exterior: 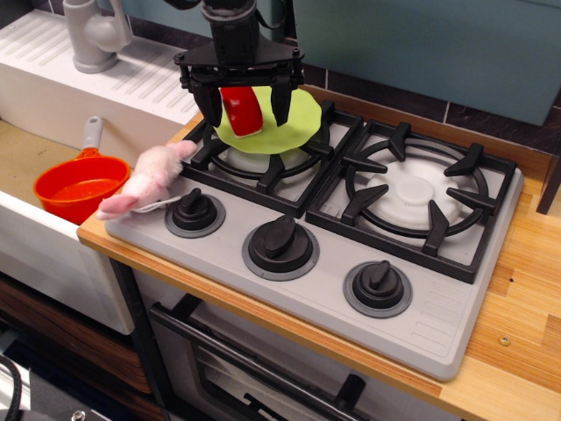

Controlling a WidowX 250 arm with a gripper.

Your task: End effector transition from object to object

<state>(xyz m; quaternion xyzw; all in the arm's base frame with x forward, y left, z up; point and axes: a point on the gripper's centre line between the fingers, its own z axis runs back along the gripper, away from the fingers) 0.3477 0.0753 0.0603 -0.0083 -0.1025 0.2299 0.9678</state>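
Observation:
My black gripper [246,119] hangs over the back left burner with its two prongs pointing down and spread apart. The small glossy red block [241,109] with a white end face stands tilted between the prongs on the lime-green plate [294,123]. A small gap shows on each side of the block, so the prongs stand around it without pinching it. The pale-pink plush toy [145,180] lies at the stove's front left corner, partly over the counter edge, below and left of the gripper.
An orange pot [81,189] with a grey handle sits in the sink at the left. A grey tap [92,35] stands at the back left. Three black knobs [280,246] line the stove front. The right burner grate [412,189] is bare.

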